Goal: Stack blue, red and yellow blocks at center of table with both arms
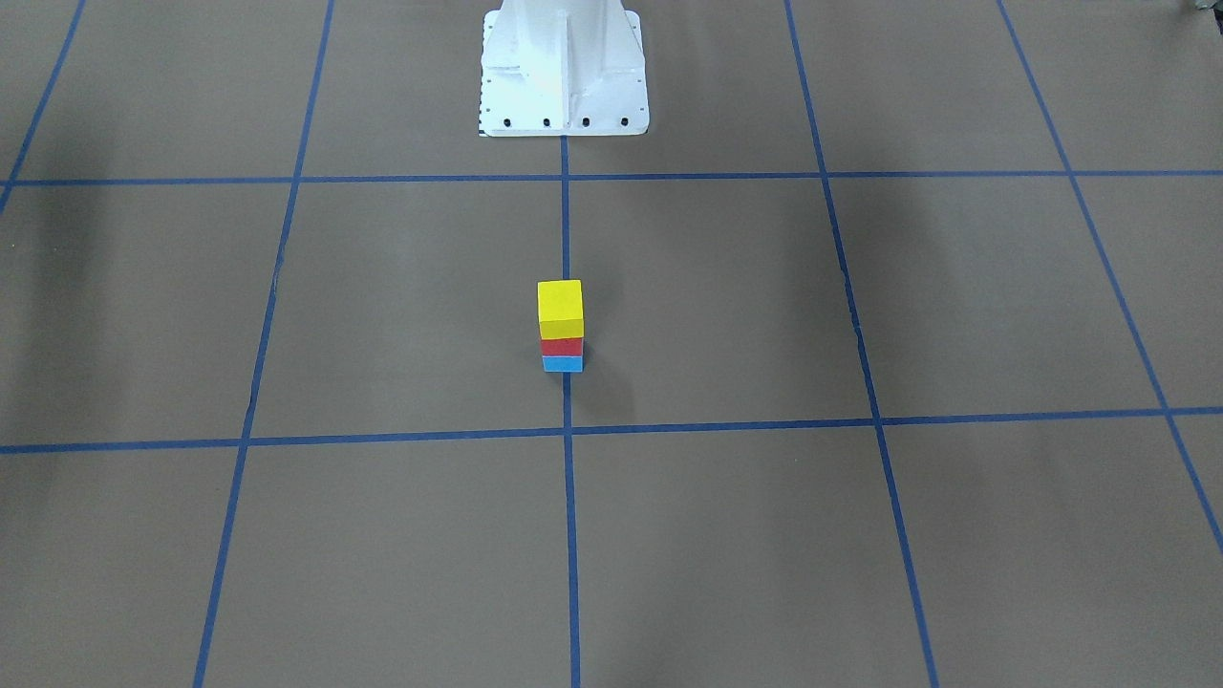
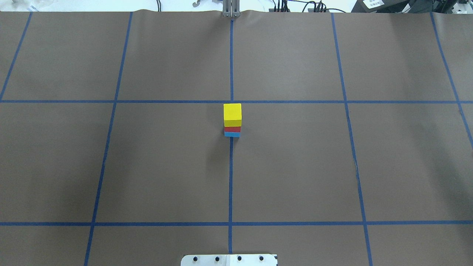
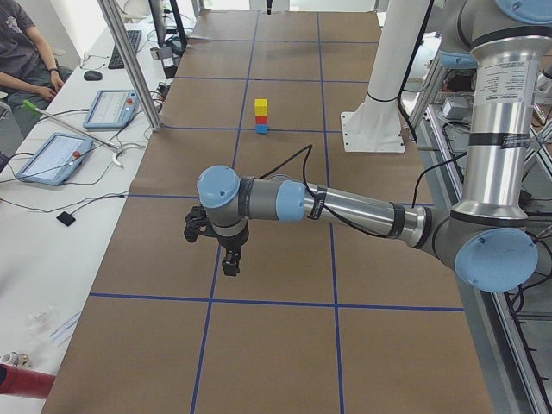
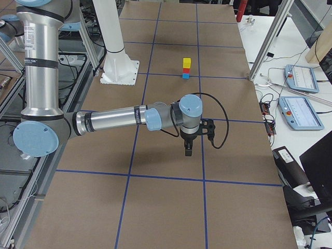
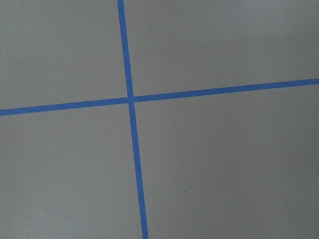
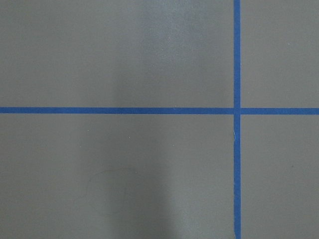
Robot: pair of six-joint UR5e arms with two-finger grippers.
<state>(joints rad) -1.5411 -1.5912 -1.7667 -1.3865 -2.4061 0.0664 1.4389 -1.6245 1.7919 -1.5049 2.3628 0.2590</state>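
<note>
A yellow block (image 1: 560, 308) sits on a red block (image 1: 562, 347), which sits on a blue block (image 1: 563, 364). The stack stands upright on the centre tape line, and it also shows in the overhead view (image 2: 232, 114). Neither gripper shows in the front or overhead views. In the left side view my left gripper (image 3: 229, 263) hangs over the table far from the stack (image 3: 260, 116). In the right side view my right gripper (image 4: 187, 150) does the same, far from the stack (image 4: 185, 69). I cannot tell whether either is open or shut. Both wrist views show only tape lines.
The white robot base (image 1: 564, 67) stands at the table's edge behind the stack. Tablets (image 3: 52, 155) and cables lie on the side bench, where a person (image 3: 21, 52) sits. A metal post (image 4: 267, 39) stands at the bench edge.
</note>
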